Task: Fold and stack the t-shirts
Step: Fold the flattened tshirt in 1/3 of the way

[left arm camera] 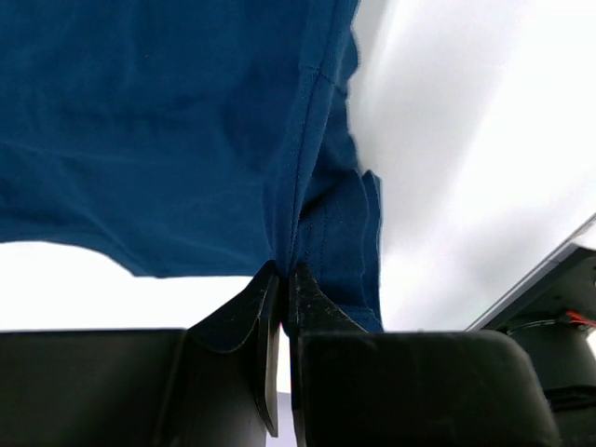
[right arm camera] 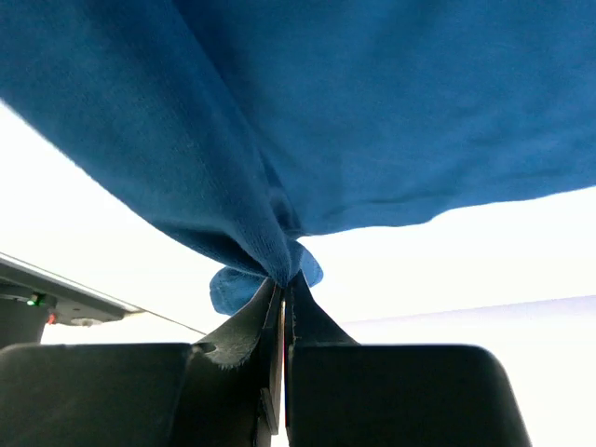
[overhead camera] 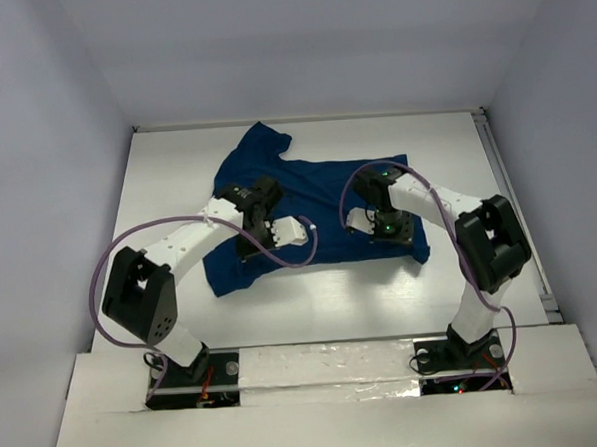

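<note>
Item: shirt [overhead camera: 312, 188], navy, one only; lies mid-desk [overhead camera: 313, 308], mostly spread, one part reaching toward far-left; print not visible.
Grip one: left fingers [left arm camera: 268, 291] closed, pinching near-left hem; seam bunched between tips.
Grip two: right fingers [right arm camera: 272, 300] closed, pinching near-right edge; cloth gathered in small wad at tips.
Purpose, judged: two pinches well apart on same edge so hem lifts level and taut for fold away from arms.
Status: fold seemingly begun, not finished; stacking not yet done.
Risk: thin pinch may slip.

navy tee [overhead camera: 312, 198] rumpled, mid-table
</note>
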Robot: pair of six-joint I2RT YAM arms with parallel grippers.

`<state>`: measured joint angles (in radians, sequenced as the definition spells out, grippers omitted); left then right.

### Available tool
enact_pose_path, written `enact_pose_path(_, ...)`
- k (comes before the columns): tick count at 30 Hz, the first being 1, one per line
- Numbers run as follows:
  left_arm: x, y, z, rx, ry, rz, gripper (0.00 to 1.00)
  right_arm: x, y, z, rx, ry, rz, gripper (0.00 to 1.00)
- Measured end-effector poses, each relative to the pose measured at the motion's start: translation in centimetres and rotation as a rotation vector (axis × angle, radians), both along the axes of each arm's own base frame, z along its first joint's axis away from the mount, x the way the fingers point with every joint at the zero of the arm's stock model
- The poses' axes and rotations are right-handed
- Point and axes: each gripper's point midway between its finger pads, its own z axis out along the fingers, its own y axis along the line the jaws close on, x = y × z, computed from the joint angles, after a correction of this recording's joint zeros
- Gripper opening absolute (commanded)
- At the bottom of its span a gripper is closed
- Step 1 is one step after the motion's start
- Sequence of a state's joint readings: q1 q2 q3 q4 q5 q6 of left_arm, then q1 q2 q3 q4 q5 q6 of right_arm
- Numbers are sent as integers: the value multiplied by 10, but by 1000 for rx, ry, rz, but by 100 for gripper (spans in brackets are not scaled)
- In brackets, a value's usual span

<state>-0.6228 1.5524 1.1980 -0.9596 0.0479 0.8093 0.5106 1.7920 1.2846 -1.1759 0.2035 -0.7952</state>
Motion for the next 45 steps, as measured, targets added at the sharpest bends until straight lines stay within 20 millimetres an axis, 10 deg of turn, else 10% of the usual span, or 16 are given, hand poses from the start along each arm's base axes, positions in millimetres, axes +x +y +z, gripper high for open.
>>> enact_pose_path(8,44,5,9,40,-49,11,0,35,0,22,14,-79,-32,0)
enact_pose_path(39,197,-9,2,142,-220,5,0,113,-3,-5,-31,-84,-101,0)
enact_pose_path(42,210,-16,3,133,-241,0,24,114,-4,-10,-38,-72,-103,7)
enact_pose_path(45,216,-18,-1,136,-242,-3,54,118,-4,-12,-45,-75,-111,50)
